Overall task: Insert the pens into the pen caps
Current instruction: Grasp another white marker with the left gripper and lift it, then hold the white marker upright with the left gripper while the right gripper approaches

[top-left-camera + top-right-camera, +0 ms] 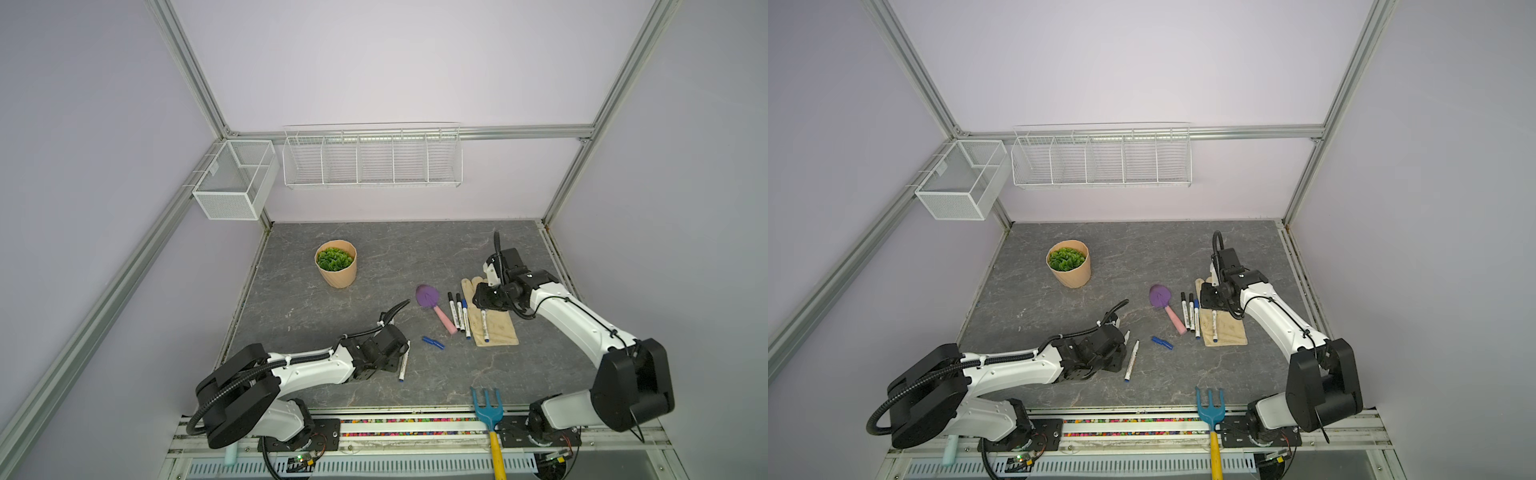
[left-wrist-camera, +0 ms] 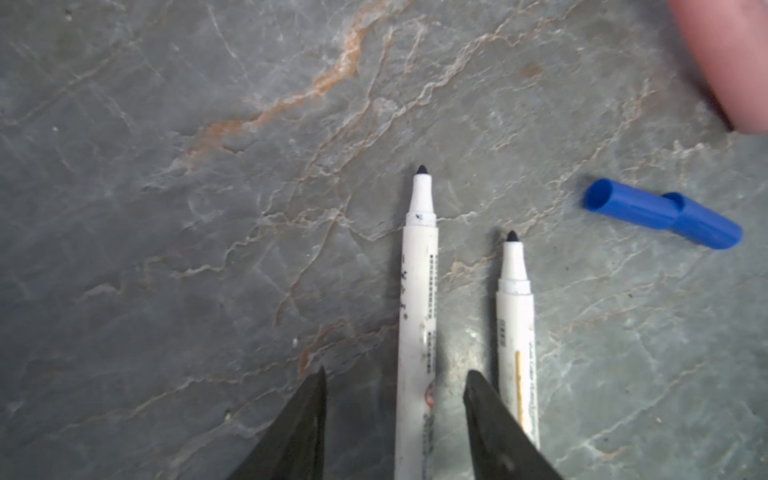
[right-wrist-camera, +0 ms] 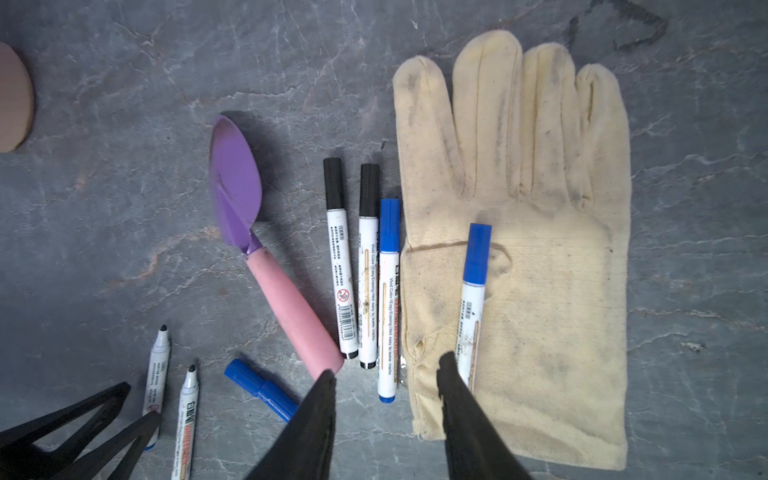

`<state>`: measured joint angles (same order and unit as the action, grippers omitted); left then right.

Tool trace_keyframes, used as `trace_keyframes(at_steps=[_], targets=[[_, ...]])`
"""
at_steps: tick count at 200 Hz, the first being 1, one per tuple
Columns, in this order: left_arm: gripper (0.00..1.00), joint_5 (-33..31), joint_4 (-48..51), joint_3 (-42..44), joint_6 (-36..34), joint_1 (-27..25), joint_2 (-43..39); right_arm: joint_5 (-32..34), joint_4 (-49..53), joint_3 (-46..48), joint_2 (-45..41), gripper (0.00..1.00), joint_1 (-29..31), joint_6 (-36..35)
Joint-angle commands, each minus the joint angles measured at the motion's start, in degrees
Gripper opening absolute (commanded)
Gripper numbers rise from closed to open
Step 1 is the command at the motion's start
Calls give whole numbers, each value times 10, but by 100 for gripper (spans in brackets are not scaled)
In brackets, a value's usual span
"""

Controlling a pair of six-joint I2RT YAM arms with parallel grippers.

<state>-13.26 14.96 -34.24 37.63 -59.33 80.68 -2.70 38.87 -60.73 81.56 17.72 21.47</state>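
Two uncapped pens, white printed barrels with dark tips, lie side by side on the table. The left tool stands open, its jaws straddling one pen without touching it. Two blue caps, joined end to end, lie nearby. The right tool hangs open over the edge of the glove, where a blue-capped pen rests. Three capped pens line up beside the trowel. Bare table spreads toward the plant pot.
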Motion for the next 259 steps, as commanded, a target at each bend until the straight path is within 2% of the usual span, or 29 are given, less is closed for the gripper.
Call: trace_keyframes(at_steps=[1,18,63,101,142,172,196,259], targets=[[46,6,33,-19,14,-5,18,-14,7,11,-20,44,2,12],[38,13,43,-25,15,-10,31,-18,6,16,-31,44,2,13],[0,21,50,-47,16,-17,68,-59,-14,30,-55,43,12,21],[0,7,24,-74,-6,-16,43,-101,-34,23,-57,44,75,6],[0,15,-74,-62,-35,-16,-44,-226,-80,2,-32,47,143,-11],[0,33,-120,-61,-50,-16,-75,-277,-104,-25,0,48,170,0],[0,42,-131,-67,-54,-17,-85,-290,-116,-44,21,48,180,12],[0,41,-161,-53,-56,-17,-115,-256,-101,-63,54,46,181,13]])
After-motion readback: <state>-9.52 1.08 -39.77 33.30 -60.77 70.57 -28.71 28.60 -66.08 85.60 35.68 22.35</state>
